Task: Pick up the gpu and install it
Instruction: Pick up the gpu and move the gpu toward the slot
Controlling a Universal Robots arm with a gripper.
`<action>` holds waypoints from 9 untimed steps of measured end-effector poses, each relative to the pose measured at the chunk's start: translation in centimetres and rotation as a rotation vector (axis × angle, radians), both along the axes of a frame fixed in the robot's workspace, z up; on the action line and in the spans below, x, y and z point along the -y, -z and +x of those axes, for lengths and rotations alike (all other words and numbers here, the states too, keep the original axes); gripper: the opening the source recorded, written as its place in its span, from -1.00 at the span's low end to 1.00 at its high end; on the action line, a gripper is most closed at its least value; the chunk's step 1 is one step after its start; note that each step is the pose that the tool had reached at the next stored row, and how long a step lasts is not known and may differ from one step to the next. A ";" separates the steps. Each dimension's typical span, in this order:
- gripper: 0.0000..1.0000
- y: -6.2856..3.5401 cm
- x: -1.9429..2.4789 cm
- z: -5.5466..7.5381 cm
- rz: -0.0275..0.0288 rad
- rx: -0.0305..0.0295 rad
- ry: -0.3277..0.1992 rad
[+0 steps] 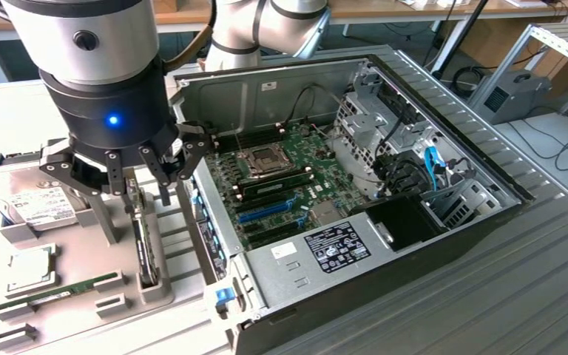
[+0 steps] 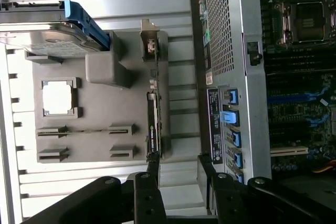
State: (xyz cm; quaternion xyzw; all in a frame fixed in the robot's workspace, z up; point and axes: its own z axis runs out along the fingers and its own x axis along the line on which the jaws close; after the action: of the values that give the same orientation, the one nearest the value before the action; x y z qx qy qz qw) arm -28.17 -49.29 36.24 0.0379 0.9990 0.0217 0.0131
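The gpu (image 1: 144, 250) stands edge-on, dark and thin, in a slot of the grey holder tray (image 1: 86, 251) at the exterior view's left, beside the open computer case (image 1: 363, 244). In the wrist view the gpu (image 2: 152, 121) runs as a narrow dark strip with its silver end bracket (image 2: 149, 40) at one end. My gripper (image 1: 141, 194) hangs just above the card, open, its black fingers (image 2: 153, 169) spread on either side of the card's line and apart from it. Nothing is held.
On the tray lie a silver hard drive (image 1: 27, 201), a CPU (image 1: 29, 270) and a long green RAM stick (image 1: 62, 290). The motherboard (image 1: 284, 185) with blue slots (image 1: 264, 212) lies in the case. The case's rear panel (image 2: 226, 51) stands close to the tray.
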 end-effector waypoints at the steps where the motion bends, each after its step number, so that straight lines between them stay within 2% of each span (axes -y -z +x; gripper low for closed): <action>1: -0.15 0.04 0.00 0.0 0.0000 -0.0001 0.000; 9: -0.15 0.24 0.00 -0.1 -0.0001 0.0000 0.000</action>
State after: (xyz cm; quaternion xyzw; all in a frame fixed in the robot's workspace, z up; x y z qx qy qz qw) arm -28.32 -49.29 36.00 0.0378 0.9990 0.0217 0.0131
